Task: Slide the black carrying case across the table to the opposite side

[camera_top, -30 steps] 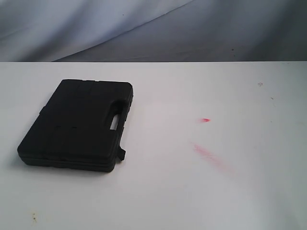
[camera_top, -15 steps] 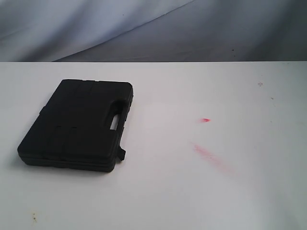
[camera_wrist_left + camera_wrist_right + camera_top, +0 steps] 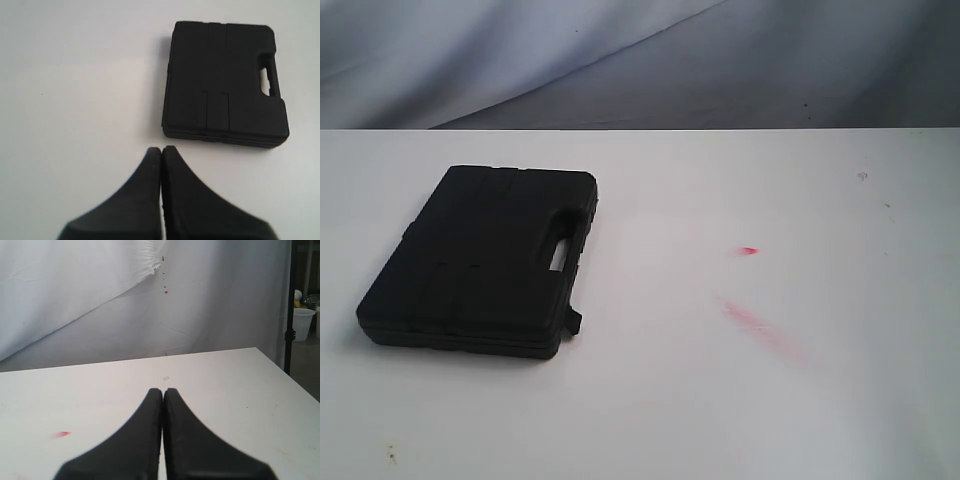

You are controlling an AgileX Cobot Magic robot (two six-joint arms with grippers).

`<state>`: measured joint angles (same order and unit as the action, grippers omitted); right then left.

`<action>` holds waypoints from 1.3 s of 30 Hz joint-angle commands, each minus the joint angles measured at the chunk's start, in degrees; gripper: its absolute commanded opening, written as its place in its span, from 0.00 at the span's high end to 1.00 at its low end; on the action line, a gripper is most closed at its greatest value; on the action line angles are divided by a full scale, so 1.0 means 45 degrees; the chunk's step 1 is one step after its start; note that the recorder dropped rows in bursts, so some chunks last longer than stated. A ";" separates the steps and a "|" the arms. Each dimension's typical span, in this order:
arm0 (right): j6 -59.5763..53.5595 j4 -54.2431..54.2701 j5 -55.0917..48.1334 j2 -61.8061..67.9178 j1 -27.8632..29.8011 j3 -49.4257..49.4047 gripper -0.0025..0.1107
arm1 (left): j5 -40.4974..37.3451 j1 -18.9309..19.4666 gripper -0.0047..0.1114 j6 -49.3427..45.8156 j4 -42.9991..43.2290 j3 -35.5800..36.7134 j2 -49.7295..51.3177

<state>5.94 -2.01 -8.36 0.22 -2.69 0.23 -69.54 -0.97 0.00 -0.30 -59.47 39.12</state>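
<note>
The white table (image 3: 720, 420) holds the black carrying case (image 3: 485, 260) flat on its left part, pink smears (image 3: 755, 322) further right; only the wrist views show the pincers: left gripper (image 3: 161, 150) clenched, empty, near the case but apart; right gripper (image 3: 163, 391) likewise clenched above the table.

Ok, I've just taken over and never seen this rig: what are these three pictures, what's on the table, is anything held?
A two-armed robot. One picture is from a camera off the arms, facing the white table; neither arm shows there. The other two are from wrist cameras, each looking past its own gripper. The left gripper is near the black carrying case, not touching it; the right gripper points over table with a red smear. Both are shut, holding nothing.
</note>
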 commanded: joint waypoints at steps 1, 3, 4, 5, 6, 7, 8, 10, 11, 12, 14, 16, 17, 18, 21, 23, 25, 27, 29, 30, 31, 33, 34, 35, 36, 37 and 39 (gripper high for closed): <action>0.0023 -0.0113 0.0046 -0.0050 -0.0037 -0.0050 0.98 | -0.0094 -0.0077 0.96 0.0000 -0.1135 -0.0016 0.0691; 0.0023 -0.0113 0.0046 -0.0050 -0.0037 -0.0050 0.98 | 0.0147 -0.0077 0.96 -0.0074 -0.1995 0.0008 0.0778; 0.0023 -0.0113 0.0046 -0.0050 -0.0037 -0.0050 0.98 | 0.0452 -0.0077 0.96 -0.0135 -0.2344 0.0008 0.0778; 0.0023 -0.0113 0.0046 -0.0050 -0.0037 -0.0050 0.98 | 0.0512 -0.0077 0.96 -0.0415 -0.2720 0.0008 0.0831; 0.0023 -0.0113 0.0046 -0.0050 -0.0037 -0.0050 0.98 | 0.0316 -0.0077 0.96 -0.1007 -0.3340 0.0008 0.0981; 0.0023 -0.0113 0.0046 -0.0050 -0.0037 -0.0050 0.98 | 0.0027 -0.0077 0.96 -0.1173 -0.3685 0.0008 0.1159; 0.0023 -0.0113 0.0046 -0.0050 -0.0037 -0.0050 0.98 | -0.0094 -0.0077 0.96 -0.1173 -0.3925 0.0008 0.1469; 0.0023 -0.0113 0.0046 -0.0050 -0.0037 -0.0050 0.98 | -0.0094 -0.0077 0.96 -0.0913 -0.3622 0.0008 0.2233; 0.0023 -0.0113 0.0046 -0.0050 -0.0037 -0.0050 0.98 | -0.0094 -0.0077 0.96 -0.0558 -0.3344 0.0008 0.2561; 0.0023 -0.0113 0.0046 -0.0050 -0.0037 -0.0050 0.98 | -0.0094 -0.0077 0.96 -0.0275 -0.2876 0.0008 0.3081; 0.0023 -0.0113 0.0046 -0.0050 -0.0037 -0.0050 0.98 | -0.0094 -0.0077 0.96 0.0000 -0.2326 0.0008 0.3785; 0.0023 -0.0113 0.0046 -0.0050 -0.0037 -0.0050 0.98 | -0.0094 -0.0077 0.96 0.0094 -0.2128 0.0008 0.4658; 0.0023 -0.0113 0.0046 -0.0050 -0.0037 -0.0050 0.98 | -0.0094 -0.0077 0.96 0.0094 -0.2128 0.0008 0.5051; 0.0023 -0.0113 0.0046 -0.0050 -0.0037 -0.0050 0.98 | -0.0078 -0.0077 0.96 0.0094 -0.2158 0.0008 0.5418; 0.0023 -0.0113 0.0046 -0.0050 -0.0037 -0.0050 0.98 | 0.0326 -0.0268 0.96 0.0325 -0.2089 0.0008 0.6288; 0.0023 -0.0113 0.0046 -0.0050 -0.0037 -0.0050 0.98 | 0.0724 -0.0674 0.96 0.0700 -0.1896 0.0008 0.6661; 0.0023 -0.0113 0.0046 -0.0050 -0.0037 -0.0050 0.98 | 0.1203 -0.1270 0.96 0.1206 -0.1683 -0.0016 0.6967; 0.0023 -0.0113 0.0046 -0.0050 -0.0037 -0.0050 0.98 | 0.1593 -0.2082 0.96 0.2039 -0.1244 -0.0158 0.7312; 0.0023 -0.0113 0.0046 -0.0050 -0.0037 -0.0050 0.98 | 0.1808 -0.2875 0.96 0.3012 -0.0291 -0.0453 0.7754; 0.0023 -0.0113 0.0046 -0.0050 -0.0037 -0.0050 0.98 | 0.1785 -0.3304 0.96 0.3606 0.0219 -0.0697 0.8021; 0.0023 -0.0113 0.0046 -0.0050 -0.0037 -0.0050 0.98 | 0.1765 -0.3712 0.96 0.4111 0.0641 -0.0965 0.8309; 0.0023 -0.0113 0.0046 -0.0050 -0.0037 -0.0050 0.98 | 0.1765 -0.4436 0.96 0.4726 0.1157 -0.1519 0.8865; 0.0023 -0.0113 0.0046 -0.0050 -0.0037 -0.0050 0.98 | 0.1765 -0.4735 0.96 0.4917 0.1187 -0.1786 0.9196; 0.0023 -0.0113 0.0046 -0.0050 -0.0037 -0.0050 0.98 | 0.1862 -0.5235 0.96 0.5085 0.1187 -0.2225 0.9813; 0.0023 -0.0113 0.0046 -0.0050 -0.0037 -0.0050 0.98 | 0.1993 -0.5483 0.96 0.5234 0.1187 -0.2428 1.0169; 0.0023 -0.0113 0.0046 -0.0050 -0.0037 -0.0050 0.98 | 0.2160 -0.5645 0.96 0.5324 0.1187 -0.2562 1.0444; 0.0023 -0.0113 0.0046 -0.0050 -0.0037 -0.0050 0.98 | 0.2895 -0.6027 0.96 0.5800 0.1138 -0.2862 1.1403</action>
<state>5.94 -2.01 -8.36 0.22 -2.69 0.23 -59.69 -26.46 23.47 4.39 -70.99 86.84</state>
